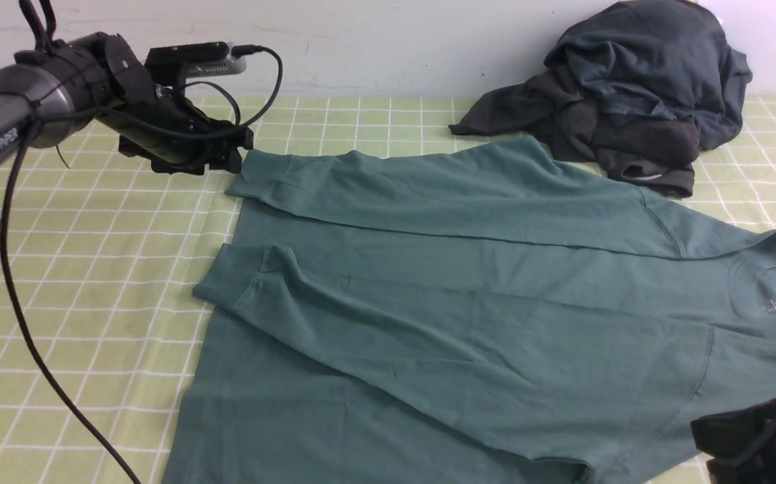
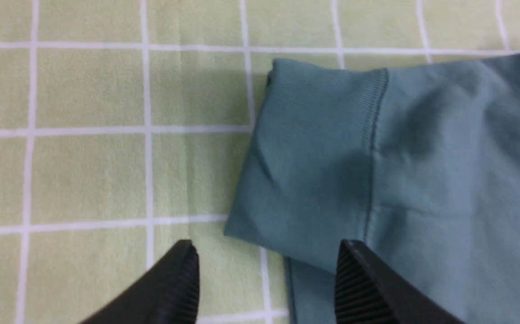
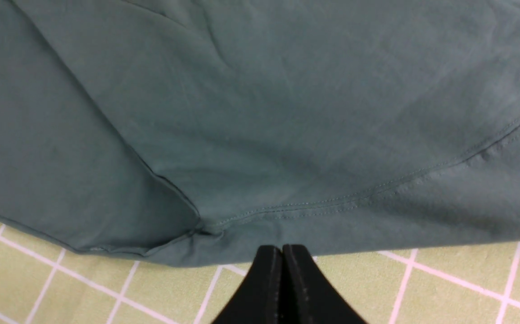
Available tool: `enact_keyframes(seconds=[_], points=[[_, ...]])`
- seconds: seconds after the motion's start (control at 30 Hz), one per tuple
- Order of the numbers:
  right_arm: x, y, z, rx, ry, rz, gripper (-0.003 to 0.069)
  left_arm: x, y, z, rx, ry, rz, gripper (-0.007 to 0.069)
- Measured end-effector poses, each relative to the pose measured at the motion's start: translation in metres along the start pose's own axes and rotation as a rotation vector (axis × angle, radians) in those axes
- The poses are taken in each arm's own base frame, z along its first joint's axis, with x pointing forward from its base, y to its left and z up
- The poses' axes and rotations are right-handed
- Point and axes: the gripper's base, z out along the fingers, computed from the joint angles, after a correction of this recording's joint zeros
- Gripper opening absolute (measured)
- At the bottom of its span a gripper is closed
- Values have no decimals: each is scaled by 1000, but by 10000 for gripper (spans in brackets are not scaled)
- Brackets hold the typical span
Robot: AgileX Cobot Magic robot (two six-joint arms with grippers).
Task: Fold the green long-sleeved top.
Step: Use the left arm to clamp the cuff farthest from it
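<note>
The green long-sleeved top [image 1: 468,289] lies flat on the checked cloth, neck to the right, with both sleeves folded across its body. The far sleeve's ribbed cuff [image 2: 314,135] ends at the top's far left corner [image 1: 260,178]. My left gripper [image 2: 266,247] is open and empty just above this cuff's edge, one finger over the cloth and one over the sleeve; it also shows in the front view [image 1: 233,158]. My right gripper [image 3: 281,248] is shut and empty, its tips at the top's near edge by an armpit seam [image 3: 196,225]. The right arm [image 1: 764,430] shows at the front right corner.
A heap of dark charcoal-grey garments [image 1: 629,87] lies at the back right, touching the top's far edge. The yellow-green checked tablecloth [image 1: 92,269] covers the table. The left arm's cable [image 1: 25,323] hangs over the table's left side. A pale wall [image 1: 394,40] stands behind.
</note>
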Motion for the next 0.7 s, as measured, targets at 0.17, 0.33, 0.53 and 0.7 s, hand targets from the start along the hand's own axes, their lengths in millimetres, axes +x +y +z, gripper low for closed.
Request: enact_keyframes(seconds=[0.17, 0.33, 0.53, 0.7], points=[[-1, -1, 0, 7, -6, -38, -14, 9, 4, 36, 6, 20, -18, 387], [-1, -1, 0, 16, -8, -76, -14, 9, 4, 46, 6, -2, -14, 226], [-1, -2, 0, 19, -13, -80, -14, 6, -9, 30, 35, 59, 69, 24], [-1, -2, 0, 19, -13, -80, -14, -11, -33, -16, 74, 63, 132, 20]])
